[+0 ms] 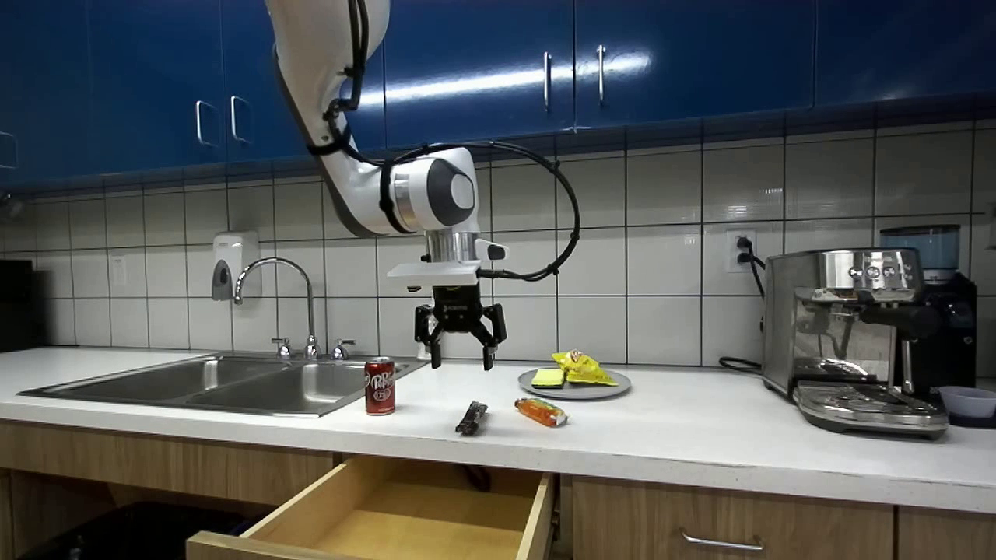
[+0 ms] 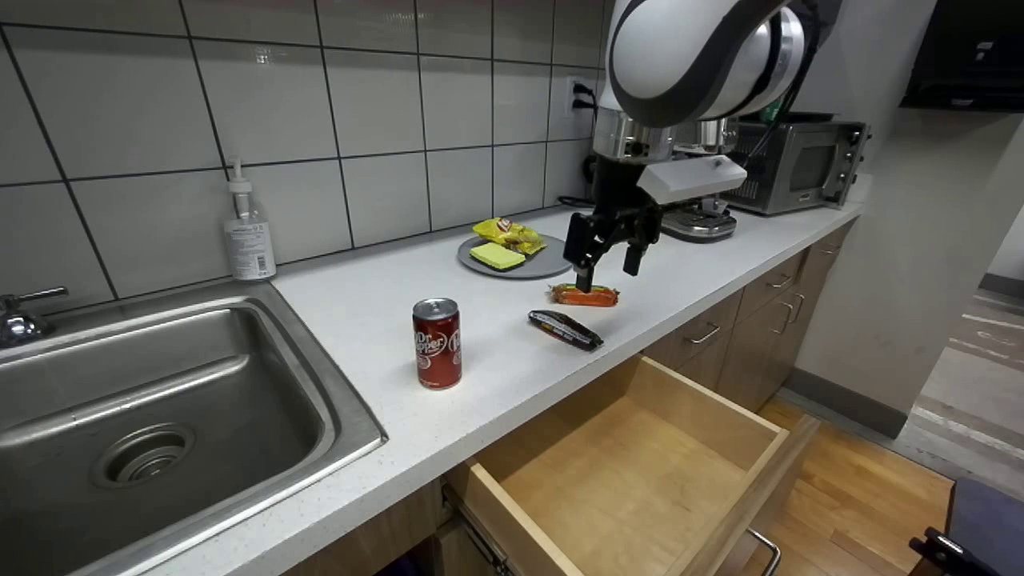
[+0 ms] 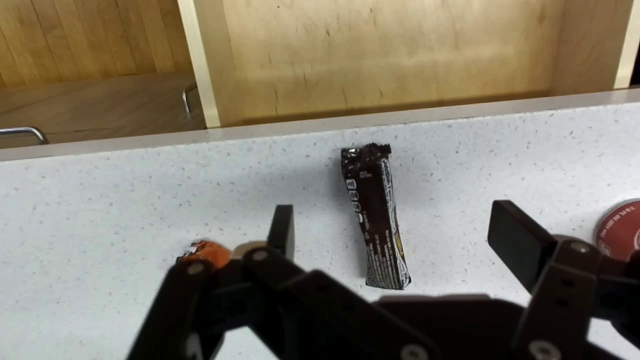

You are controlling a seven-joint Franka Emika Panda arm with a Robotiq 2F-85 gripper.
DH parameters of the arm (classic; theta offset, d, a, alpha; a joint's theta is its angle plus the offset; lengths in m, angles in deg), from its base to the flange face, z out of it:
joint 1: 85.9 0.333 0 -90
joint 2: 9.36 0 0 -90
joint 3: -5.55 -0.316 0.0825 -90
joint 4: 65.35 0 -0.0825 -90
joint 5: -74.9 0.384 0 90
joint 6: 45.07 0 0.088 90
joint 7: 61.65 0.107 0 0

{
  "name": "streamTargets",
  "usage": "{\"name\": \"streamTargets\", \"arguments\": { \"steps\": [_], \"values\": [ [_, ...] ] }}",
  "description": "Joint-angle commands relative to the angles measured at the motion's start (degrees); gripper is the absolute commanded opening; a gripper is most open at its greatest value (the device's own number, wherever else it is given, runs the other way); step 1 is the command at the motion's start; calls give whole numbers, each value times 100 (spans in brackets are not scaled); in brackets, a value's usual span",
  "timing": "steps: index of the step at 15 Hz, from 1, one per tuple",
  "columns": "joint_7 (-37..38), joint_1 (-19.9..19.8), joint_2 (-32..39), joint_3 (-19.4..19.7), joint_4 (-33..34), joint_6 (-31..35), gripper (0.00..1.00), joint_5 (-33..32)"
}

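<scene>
My gripper (image 1: 462,359) hangs open above the white counter, nothing between its fingers. In the wrist view a dark brown wrapped bar (image 3: 375,220) lies flat on the counter below, framed by the two spread fingertips and not touched. The same bar (image 2: 565,330) lies near the counter's front edge. Beside it is an orange wrapped packet (image 1: 541,412), partly hidden behind a finger in the wrist view. A red Dr Pepper can (image 2: 438,344) stands upright on the sink side of the bar. Farther back, a grey plate (image 1: 615,390) carries a yellow sponge (image 2: 498,255) and a yellow snack bag (image 1: 582,369).
A wooden drawer (image 2: 640,464) stands pulled out below the counter edge; a dark shape shows at its back in an exterior view. There is a steel sink (image 1: 296,389) with a faucet (image 1: 311,311), a soap bottle (image 2: 250,240), a coffee machine (image 1: 848,334) and blue overhead cabinets (image 1: 482,47).
</scene>
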Motion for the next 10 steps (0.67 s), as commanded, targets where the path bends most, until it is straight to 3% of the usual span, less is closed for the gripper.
{"name": "streamTargets", "arguments": {
  "steps": [1,10],
  "values": [
    [-161,-74,451,-77,705,-450,100,-9],
    [-350,-118,1150,-109,1616,-1111,100,7]
  ]
}}
